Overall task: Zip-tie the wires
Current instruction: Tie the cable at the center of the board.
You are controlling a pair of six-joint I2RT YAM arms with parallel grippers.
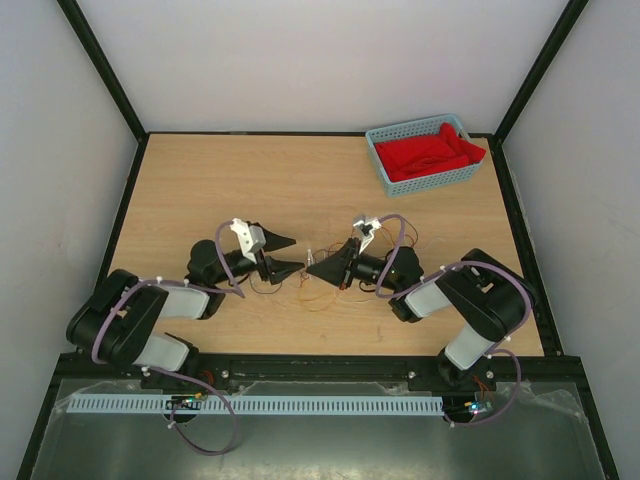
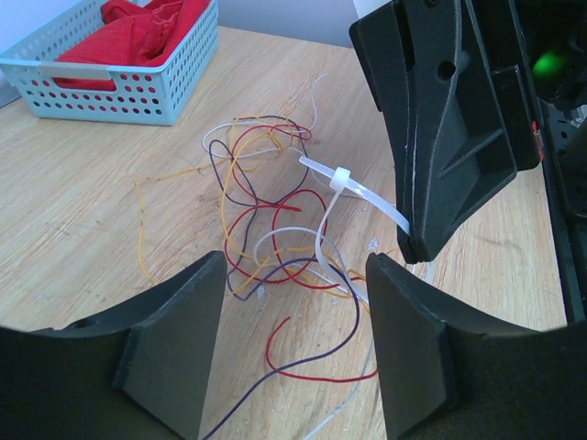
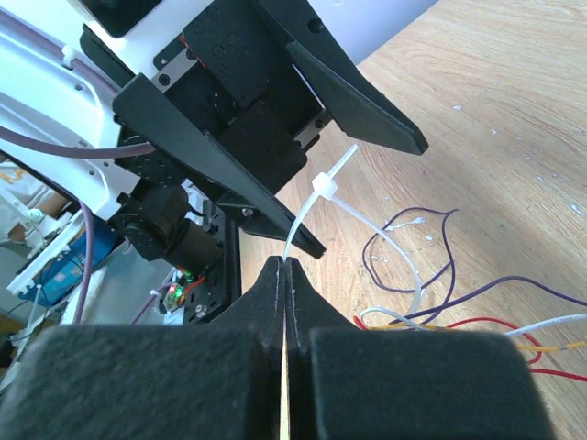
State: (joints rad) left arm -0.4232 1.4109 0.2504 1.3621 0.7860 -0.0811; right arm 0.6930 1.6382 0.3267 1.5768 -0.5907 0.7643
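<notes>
Wood is what the table point(image 1: 300, 180) is made of, with white walls around it, and a basket point(image 1: 432, 180) of red cloth point(image 1: 430, 155) is set well behind the right claw point(image 3: 284, 266). That claw is squeezed tight on the thin tail of the zip tie point(image 3: 326, 183), likely so that the tail can be pulled and the loop made small. The tie's little head is held up in the air just past its tips, and the loose loop is hung down from there into the wires point(image 2: 261, 197). The wires are spread in a loose tangle on the table, below and between both claws. Whether all of them are caught in the loop cannot be told. The left claw point(image 1: 293, 254) is spread wide with nothing in it and is pointed at the tie, maybe so the head can be gripped. Both arms are bent low and stretched toward each other, tips close together.
</notes>
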